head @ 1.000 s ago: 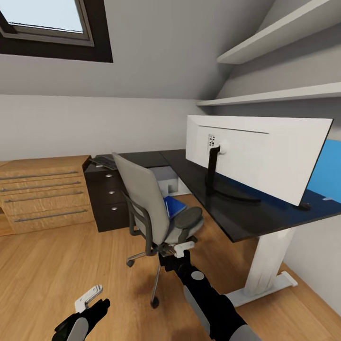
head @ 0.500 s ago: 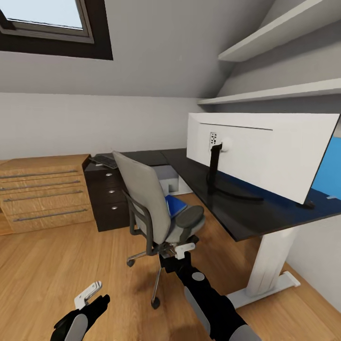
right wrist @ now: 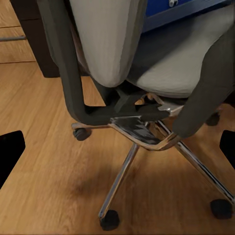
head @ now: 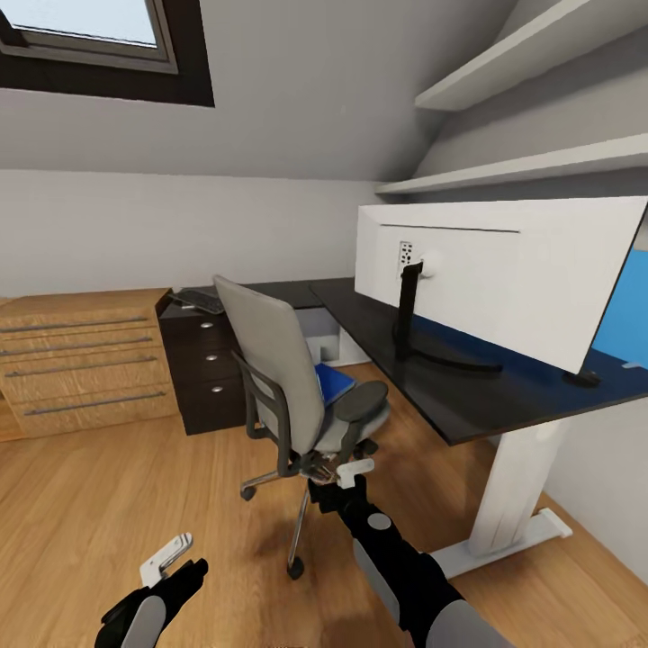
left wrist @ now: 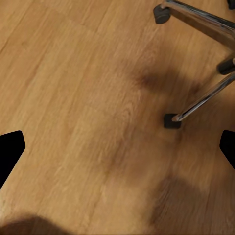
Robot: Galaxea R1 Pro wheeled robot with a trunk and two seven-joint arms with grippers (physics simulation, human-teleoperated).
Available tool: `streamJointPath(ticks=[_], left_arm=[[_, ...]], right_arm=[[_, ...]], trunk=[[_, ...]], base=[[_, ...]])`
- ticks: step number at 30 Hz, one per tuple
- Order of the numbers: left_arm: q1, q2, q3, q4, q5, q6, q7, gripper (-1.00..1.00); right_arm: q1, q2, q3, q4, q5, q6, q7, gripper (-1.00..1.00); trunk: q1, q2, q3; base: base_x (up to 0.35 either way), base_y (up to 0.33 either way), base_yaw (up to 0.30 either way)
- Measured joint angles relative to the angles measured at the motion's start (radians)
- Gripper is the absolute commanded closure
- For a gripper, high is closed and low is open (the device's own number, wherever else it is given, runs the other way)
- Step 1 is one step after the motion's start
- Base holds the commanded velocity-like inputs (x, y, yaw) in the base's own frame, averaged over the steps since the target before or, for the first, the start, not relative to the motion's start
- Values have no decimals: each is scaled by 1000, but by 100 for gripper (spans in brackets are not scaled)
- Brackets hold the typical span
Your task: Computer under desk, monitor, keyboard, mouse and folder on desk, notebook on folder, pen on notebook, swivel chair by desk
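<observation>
since a second ago the view has tipped down slightly while the right tool (head: pixel 353 470) still reaches just under the swivel chair (head: pixel 288 378) seat, fingers apart; left tool (head: pixel 168 556) hangs low over the wood floor (left wrist: pixel 88 122), fingers apart. blue folder (head: pixel 333 384) lies on the seat; monitor (head: pixel 490 270) stands on the desk (head: pixel 468 400)

The black counter (head: pixel 468 409) carries the monitor (head: pixel 490 270) near its front edge. The chair (head: pixel 301 396) stands on the wood floor (head: pixel 90 504), the folder (head: pixel 333 382) on its seat.
</observation>
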Motion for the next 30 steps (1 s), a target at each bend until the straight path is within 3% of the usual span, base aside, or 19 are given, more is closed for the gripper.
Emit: streamJointPath(ticks=[4,6,11,19,30], left_arm=[[0,0,0,0,-1,0,0,-100],[0,0,-1,2,-1,-1,0,-100],[0,1,-1,7,-5,-1,0,-100],[1,7,-1,36,-12,-3,-1,-100],[1,12,-1,73,-15,-31,-1,-100]], right_arm=[[-19,0,-16,28,-23,-21,4,-100],[-29,0,-33,48,-47,-47,6,-100],[-35,0,-45,62,-62,-74,8,-100],[-42,0,-52,70,-71,-90,8,-100],[-47,0,-57,73,-72,-95,8,-100]], trunk=[[15,-28,-13],[15,-28,-13],[15,-28,-13],[15,-28,-13],[15,-28,-13]], base=[[0,0,0],[0,0,0],[0,0,0],[36,0,0],[239,22,0]])
